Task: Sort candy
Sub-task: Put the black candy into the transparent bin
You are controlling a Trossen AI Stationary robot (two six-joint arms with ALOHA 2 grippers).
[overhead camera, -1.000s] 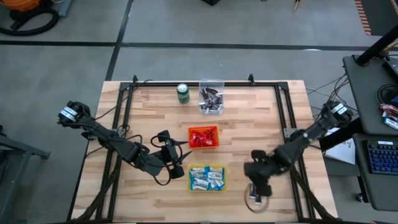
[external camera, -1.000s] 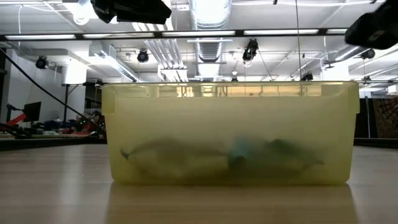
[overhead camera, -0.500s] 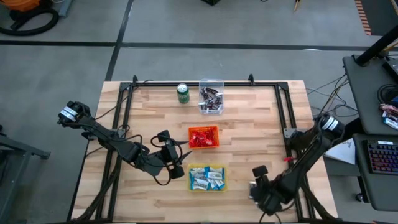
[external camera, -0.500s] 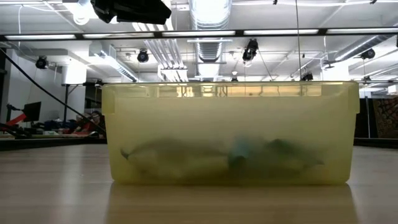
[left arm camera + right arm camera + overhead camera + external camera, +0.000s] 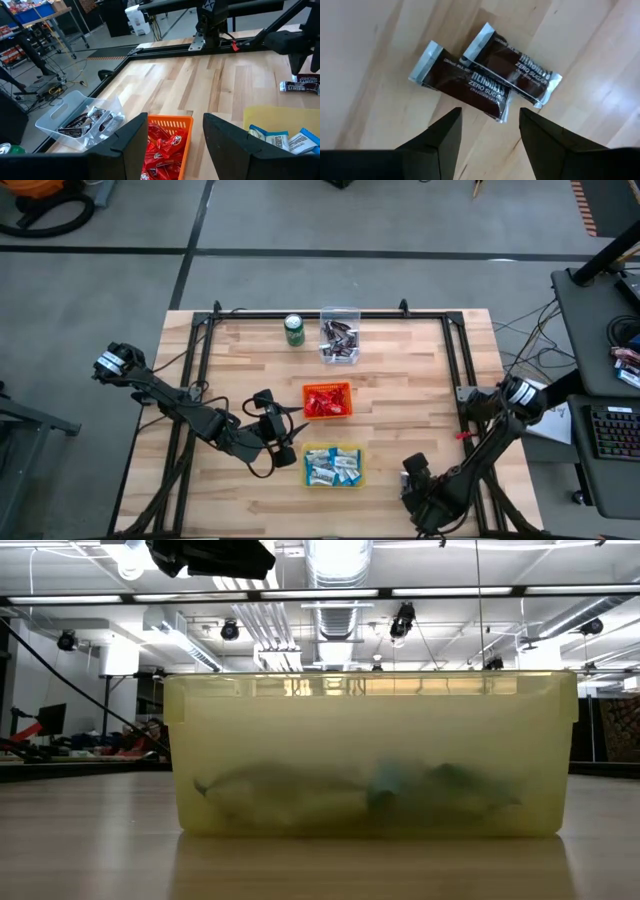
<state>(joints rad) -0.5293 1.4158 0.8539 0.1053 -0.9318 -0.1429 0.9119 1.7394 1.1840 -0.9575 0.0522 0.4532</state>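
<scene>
Now the right end effector has drawn back to the desk's near edge, its fingers spread wide.
Two dark candy bars lie unsorted just beyond its tips; the left end effector waits, also wide, beside the orange bin.

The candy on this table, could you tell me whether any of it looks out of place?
Yes: two dark-wrapped bars lie loose on the bare wood under the open right gripper, one overlapping the other, instead of in the clear bin holding the other dark candy.
</scene>
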